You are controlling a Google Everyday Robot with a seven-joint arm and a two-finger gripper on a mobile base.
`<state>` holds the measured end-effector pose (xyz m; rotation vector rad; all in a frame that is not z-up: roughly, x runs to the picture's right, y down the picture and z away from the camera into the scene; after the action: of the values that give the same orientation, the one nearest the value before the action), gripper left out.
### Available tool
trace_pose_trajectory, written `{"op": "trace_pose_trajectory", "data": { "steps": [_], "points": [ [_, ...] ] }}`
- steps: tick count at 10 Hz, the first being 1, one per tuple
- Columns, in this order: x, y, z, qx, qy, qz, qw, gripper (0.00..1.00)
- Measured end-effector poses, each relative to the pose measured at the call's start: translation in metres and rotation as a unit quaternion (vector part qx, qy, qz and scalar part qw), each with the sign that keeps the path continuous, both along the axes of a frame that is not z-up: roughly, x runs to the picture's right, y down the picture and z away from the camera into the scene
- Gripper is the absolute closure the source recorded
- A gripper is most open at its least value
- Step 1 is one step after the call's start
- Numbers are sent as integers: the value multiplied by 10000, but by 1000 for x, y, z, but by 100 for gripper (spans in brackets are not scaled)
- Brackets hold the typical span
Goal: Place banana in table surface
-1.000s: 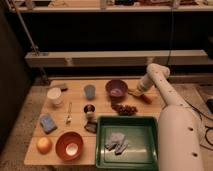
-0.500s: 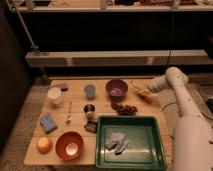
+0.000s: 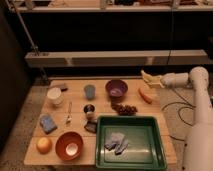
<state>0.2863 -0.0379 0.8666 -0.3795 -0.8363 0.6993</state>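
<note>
Both fingers of my gripper (image 3: 155,80) are clamped shut on the banana (image 3: 146,76). I hold it in the air at the far right corner of the table surface (image 3: 75,95), just beyond the orange carrot piece (image 3: 145,95) and right of the purple bowl (image 3: 116,89).

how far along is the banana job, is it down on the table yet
Not yet. Done: the banana is gripped and clear of the wood. In hand: the pincer, shut on it, holds it raised by the far right corner, just beyond the orange carrot-like piece. Left: lower it onto bare table surface and let go.
</note>
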Motion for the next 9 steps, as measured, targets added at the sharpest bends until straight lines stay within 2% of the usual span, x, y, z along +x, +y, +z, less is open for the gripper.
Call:
{"op": "trace_pose_trajectory", "data": {
  "steps": [1,2,3,4,5,6,7,8,9],
  "points": [
    [-10,3,-7,-138,110,-277,9995,100],
    [-15,11,-11,-288,317,-580,9974,100],
    [-20,29,-17,-549,751,-1101,9896,100],
    [-23,48,-24,-763,1108,-1512,9793,100],
    [-23,66,-36,-947,1463,-1913,9659,100],
    [-22,79,-49,-1065,1690,-2178,9554,100],
    [-17,97,-66,-1226,1909,-2485,9417,100],
    [-14,109,-76,-1332,2014,-2657,9333,100],
    [-11,116,-82,-1393,2070,-2751,9285,100]
  ]
}}
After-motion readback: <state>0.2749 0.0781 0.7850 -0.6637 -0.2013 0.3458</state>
